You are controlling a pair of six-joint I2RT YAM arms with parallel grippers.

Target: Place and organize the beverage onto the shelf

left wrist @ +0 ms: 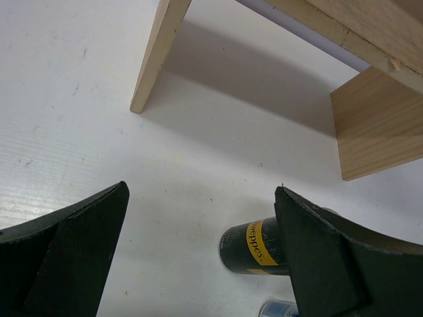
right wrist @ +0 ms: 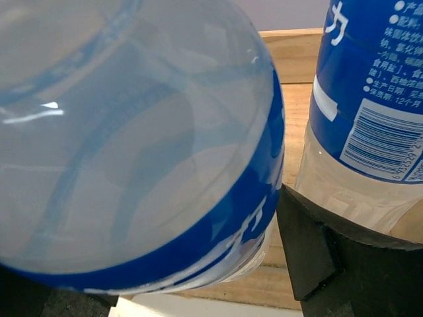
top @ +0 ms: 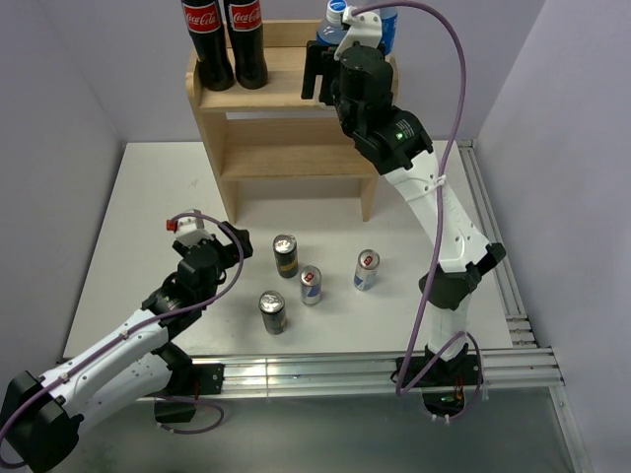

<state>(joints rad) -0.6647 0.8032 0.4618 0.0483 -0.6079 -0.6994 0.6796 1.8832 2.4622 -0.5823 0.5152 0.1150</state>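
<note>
The wooden shelf (top: 286, 158) stands at the back. My right gripper (top: 330, 57) is at the right end of its top tier, shut on a clear water bottle (top: 333, 22) with a blue label; the bottle fills the right wrist view (right wrist: 132, 132), held just above the top board (right wrist: 297, 66). A second water bottle (right wrist: 370, 99) stands right beside it (top: 386, 28). On the table stand two dark cans (top: 285, 254) (top: 272, 311) and two blue-silver cans (top: 311, 285) (top: 366, 269). My left gripper (top: 219, 235) is open and empty, left of the cans (left wrist: 201, 191); a dark can (left wrist: 254, 247) shows by its right finger.
Two cola bottles (top: 225, 39) stand on the left of the shelf's top tier. The shelf's leg (left wrist: 158, 53) and side panel (left wrist: 377, 125) are ahead of my left gripper. A metal rail (top: 325, 370) runs along the table's near edge.
</note>
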